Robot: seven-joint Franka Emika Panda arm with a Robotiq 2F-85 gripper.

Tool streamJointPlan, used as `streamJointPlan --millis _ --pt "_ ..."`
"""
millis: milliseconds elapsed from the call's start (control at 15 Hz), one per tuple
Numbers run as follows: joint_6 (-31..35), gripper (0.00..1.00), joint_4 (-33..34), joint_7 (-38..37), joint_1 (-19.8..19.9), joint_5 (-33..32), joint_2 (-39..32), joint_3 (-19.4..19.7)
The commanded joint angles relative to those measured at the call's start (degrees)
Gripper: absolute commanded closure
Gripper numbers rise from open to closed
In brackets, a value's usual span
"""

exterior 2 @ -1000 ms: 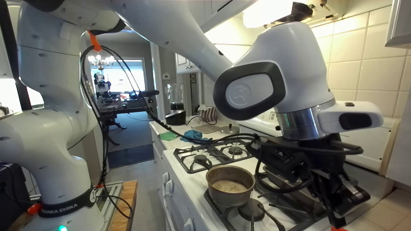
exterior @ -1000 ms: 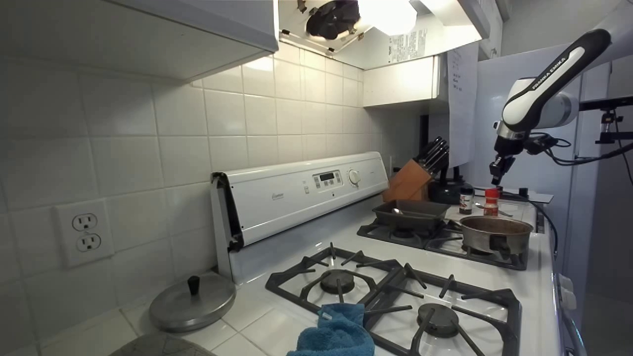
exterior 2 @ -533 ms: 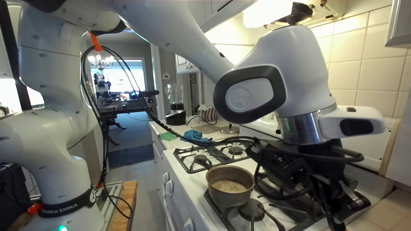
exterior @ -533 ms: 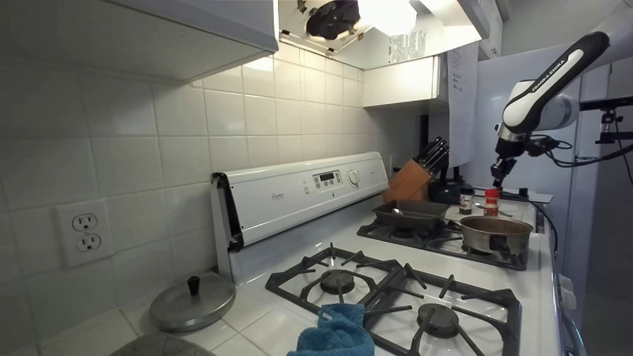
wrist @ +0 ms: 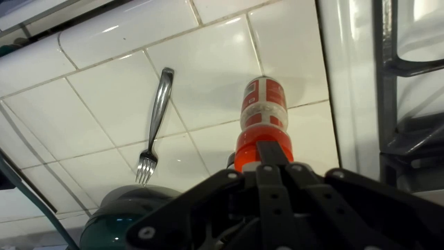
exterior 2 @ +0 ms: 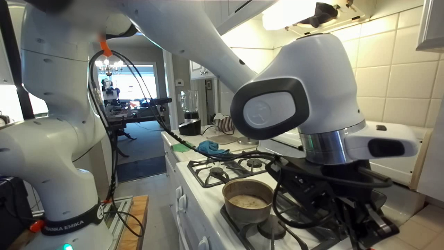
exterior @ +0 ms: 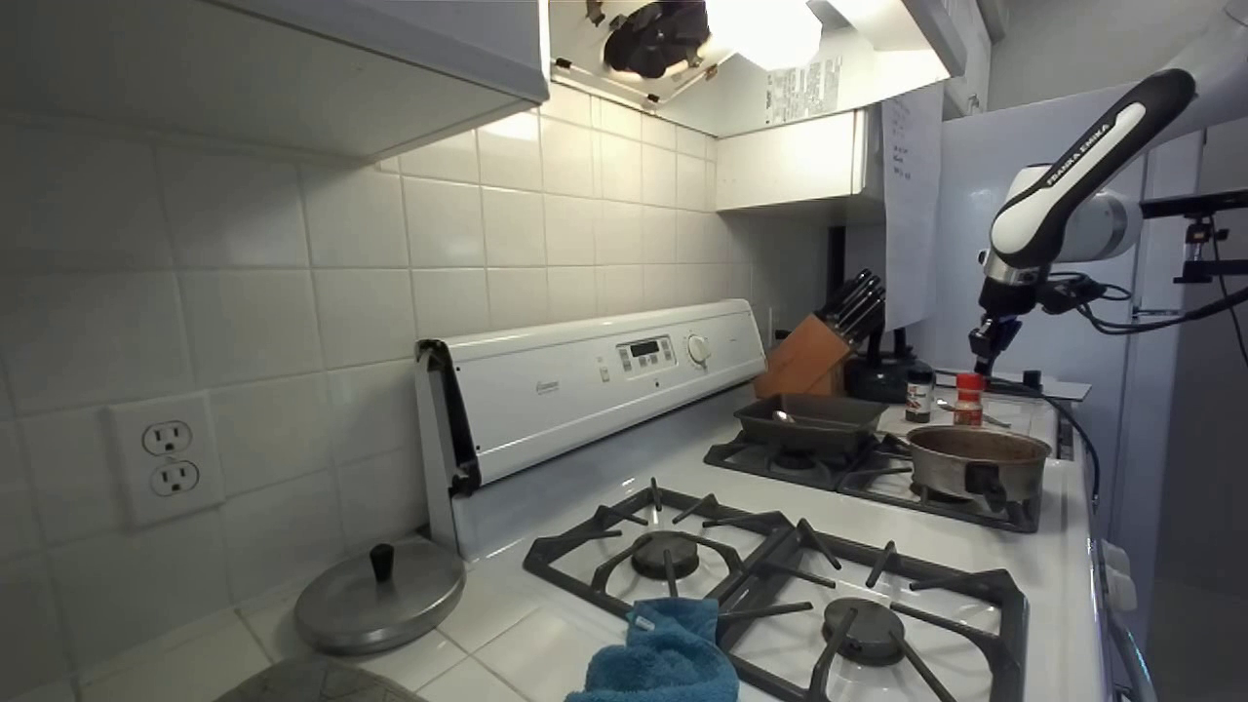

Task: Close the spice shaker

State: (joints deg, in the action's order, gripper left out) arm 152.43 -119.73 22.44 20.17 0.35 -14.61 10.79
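Note:
The spice shaker [wrist: 264, 114] stands upright on the white tiled counter, with a red and white body and a red top [wrist: 248, 152]. In an exterior view, the shaker [exterior: 968, 402] shows behind the pot. My gripper [wrist: 273, 147] is shut with nothing between its fingers. In the wrist view its fingertips overlap the red top and hide part of it, so the flap's state cannot be told. In an exterior view the gripper [exterior: 981, 369] hangs just above and beside the red top. Whether they touch is unclear.
A dark-capped jar [exterior: 918, 396] stands beside the shaker. A fork [wrist: 158, 114] lies on the counter near a dark green kettle [wrist: 111, 222]. The pot [exterior 2: 248, 211] and a rectangular pan [exterior: 809, 424] sit on the stove; a knife block [exterior: 804, 359] stands behind.
The arm and my gripper have come down steadily toward the red top of the shaker. The gripper has stayed shut. The shaker has not moved.

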Motion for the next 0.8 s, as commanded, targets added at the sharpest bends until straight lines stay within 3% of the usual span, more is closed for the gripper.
streamJointPlan --millis 0,733 --pt "-0.73 1.0 0.85 1.85 0.91 2.29 -0.69 -0.72" --pt "-1.27 1.0 1.2 2.1 1.29 3.65 -1.65 -0.88"
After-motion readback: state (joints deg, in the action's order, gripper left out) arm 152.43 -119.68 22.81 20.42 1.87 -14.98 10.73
